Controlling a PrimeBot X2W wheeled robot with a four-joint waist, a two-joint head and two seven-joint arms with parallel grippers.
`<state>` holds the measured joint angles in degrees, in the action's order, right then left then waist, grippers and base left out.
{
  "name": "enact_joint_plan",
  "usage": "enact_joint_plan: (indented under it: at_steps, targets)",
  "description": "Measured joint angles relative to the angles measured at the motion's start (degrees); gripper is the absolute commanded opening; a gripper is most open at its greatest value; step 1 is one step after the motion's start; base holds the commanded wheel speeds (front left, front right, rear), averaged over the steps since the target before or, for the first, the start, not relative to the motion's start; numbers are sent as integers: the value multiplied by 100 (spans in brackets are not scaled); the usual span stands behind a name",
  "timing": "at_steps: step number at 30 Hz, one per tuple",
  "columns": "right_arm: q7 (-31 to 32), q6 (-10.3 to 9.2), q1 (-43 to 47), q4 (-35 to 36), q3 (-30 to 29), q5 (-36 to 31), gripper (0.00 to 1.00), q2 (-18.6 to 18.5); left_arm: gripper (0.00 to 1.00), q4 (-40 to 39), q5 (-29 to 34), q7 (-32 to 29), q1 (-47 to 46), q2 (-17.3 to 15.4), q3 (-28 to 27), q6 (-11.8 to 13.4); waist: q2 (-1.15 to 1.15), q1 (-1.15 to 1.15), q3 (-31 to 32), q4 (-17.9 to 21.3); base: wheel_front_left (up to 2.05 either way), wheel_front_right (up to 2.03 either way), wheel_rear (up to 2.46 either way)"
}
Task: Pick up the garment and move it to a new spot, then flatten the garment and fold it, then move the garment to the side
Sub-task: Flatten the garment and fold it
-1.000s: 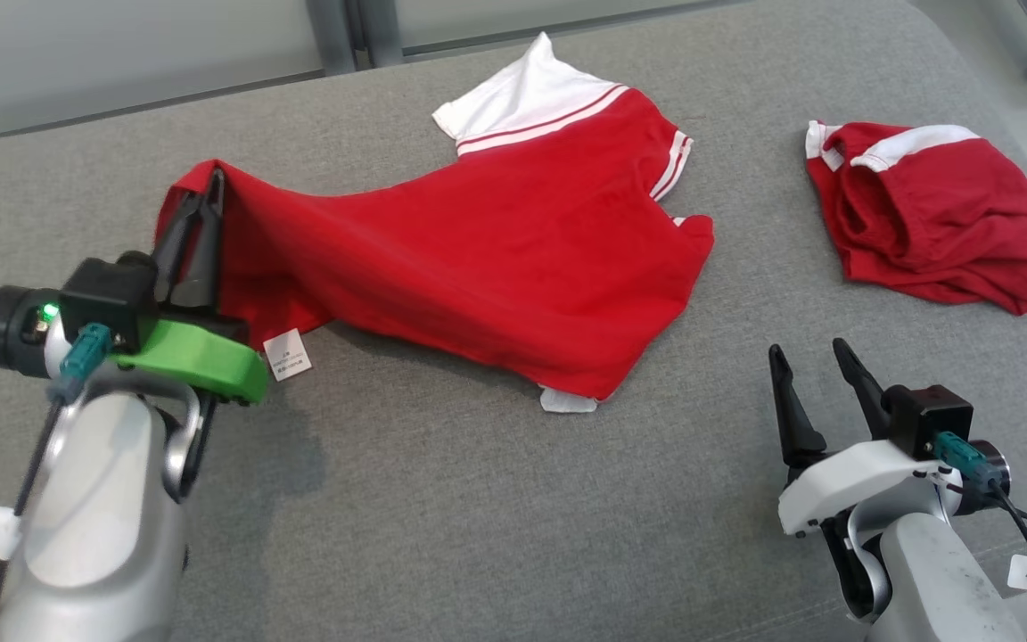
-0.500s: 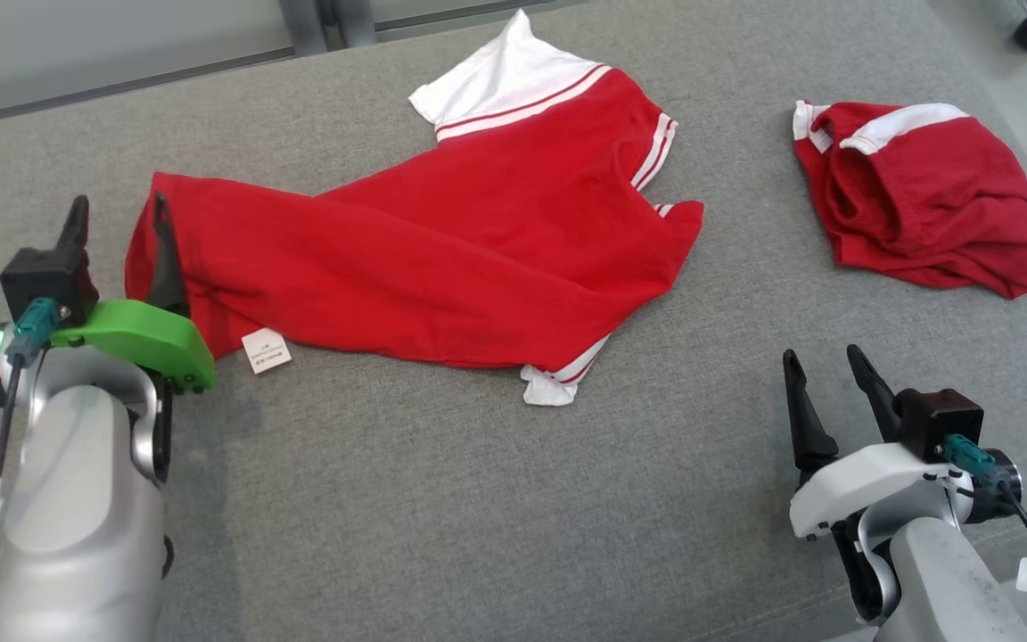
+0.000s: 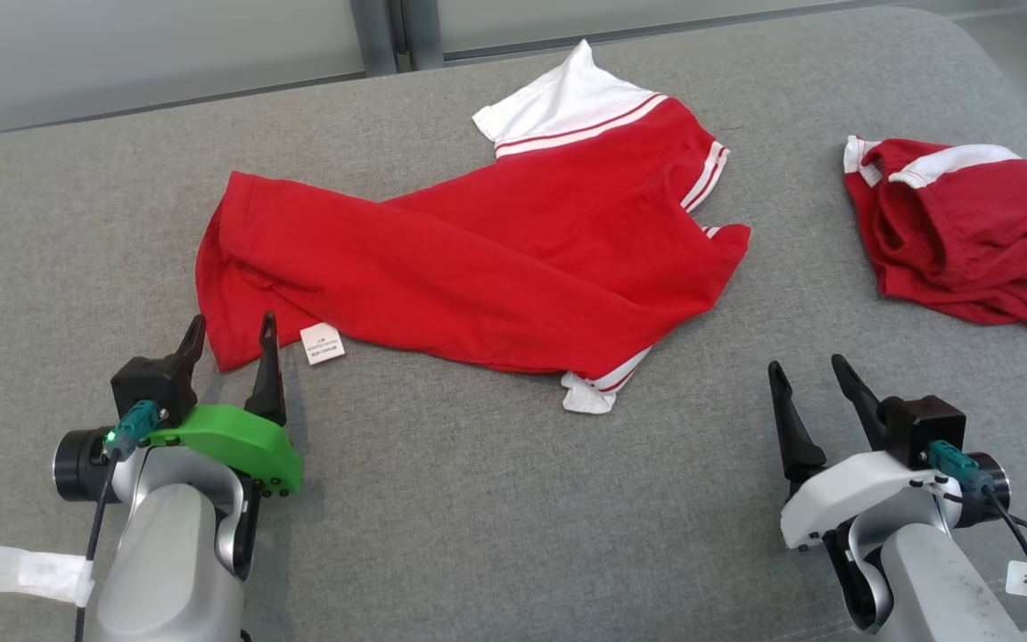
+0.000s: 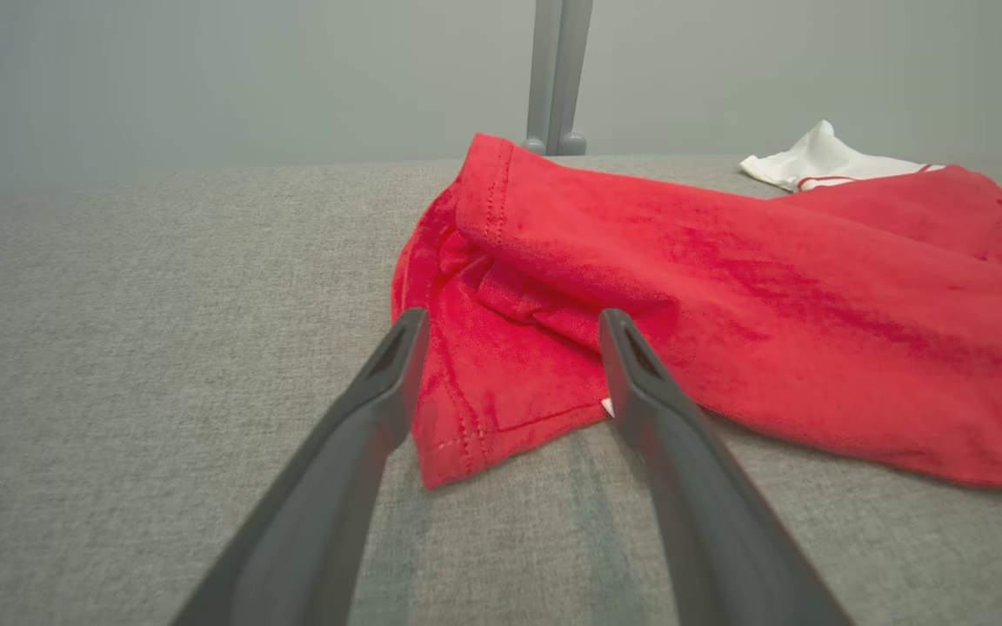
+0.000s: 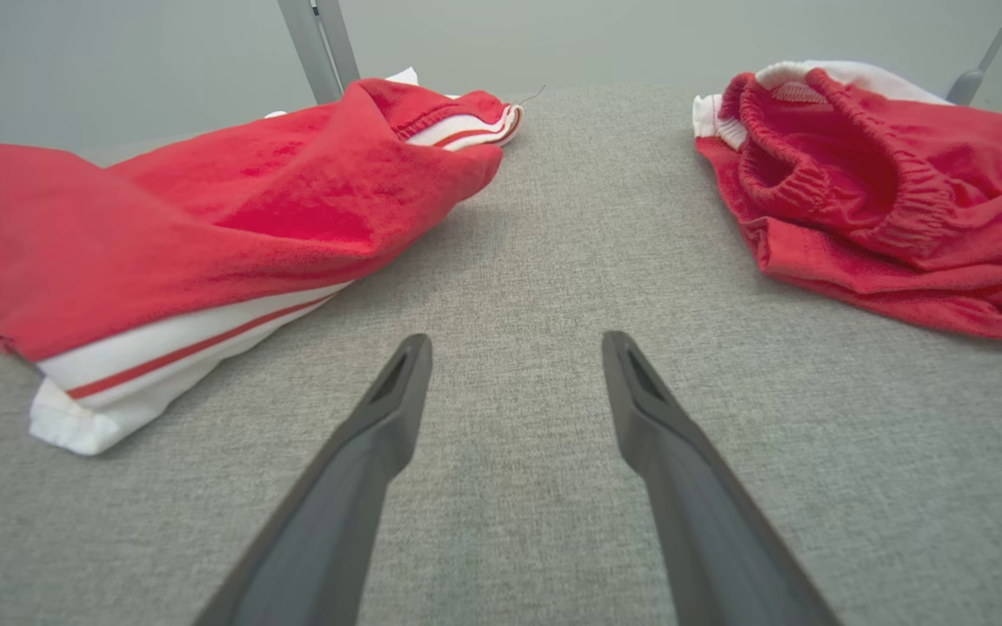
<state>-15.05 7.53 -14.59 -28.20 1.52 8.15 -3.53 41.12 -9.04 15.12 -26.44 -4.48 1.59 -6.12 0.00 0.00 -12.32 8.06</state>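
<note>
1. Head view: a red short-sleeved shirt with a striped collar and white cuffs (image 3: 496,267) lies across the middle of the grey fabric-covered worktop (image 3: 478,517). It is twisted and creased, with its collar toward the right and its hem toward the robot's left.
   - The left claw (image 3: 233,319) stands spread, its fingers either side of the near hem corner and pinching nothing. A small white care label (image 3: 322,344) lies just beside it.
   - The right claw (image 3: 806,362) is spread too, over bare fabric, well apart from the shirt.
   - A crumpled pair of red shorts with white trim (image 3: 968,241) sits off to the right.

2. Left wrist view: the left claw (image 4: 511,320) is open and low, with the hem corner lying between its fingers. The cloth is bunched into a fold just behind that corner. Whether a finger touches the cloth I cannot tell for sure.

3. Right wrist view: the right claw (image 5: 516,341) gapes empty over the worktop, pointing between the shirt's white-cuffed sleeve on one side and the shorts on the other.

4. Judgement: the shirt appears to be set down at its spot, so flattening is the step in hand. The next move calls for a fresh pinch on the hem corner by the left claw, with the right claw taking the opposite edge to draw out the twist before any fold.
</note>
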Motion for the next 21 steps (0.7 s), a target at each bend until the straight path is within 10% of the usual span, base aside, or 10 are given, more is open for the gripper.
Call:
enact_joint_plan:
  at_steps: [1,3,7,9,11,14,21]
  targets:
    - [0,0,-1,7,-2,0,100,-14,100,2,1,0,-9,8,-2,-2,0,0,-15,4,0,0,0]
    - [0,0,-9,20,-7,12,100,-46,60,30,53,0,-73,13,3,-38,0,0,-60,30,0,0,0]
    - [0,0,-52,40,-24,34,100,-64,38,210,119,1,-375,-15,-23,-48,0,0,-214,133,0,0,0]
    - [0,0,-97,52,-40,35,100,-64,43,324,169,1,-512,-57,-38,-49,0,0,-305,194,0,0,0]
    - [0,0,-117,71,-47,43,100,-58,81,455,222,1,-636,-101,-38,-49,0,0,-399,254,0,0,0]
    - [0,0,-144,92,-59,58,100,-53,96,726,268,1,-808,-185,-99,1,0,0,-558,378,0,0,0]
    - [0,0,-183,126,-100,66,100,-30,100,965,365,5,-923,-235,-93,58,0,0,-718,491,0,0,0]
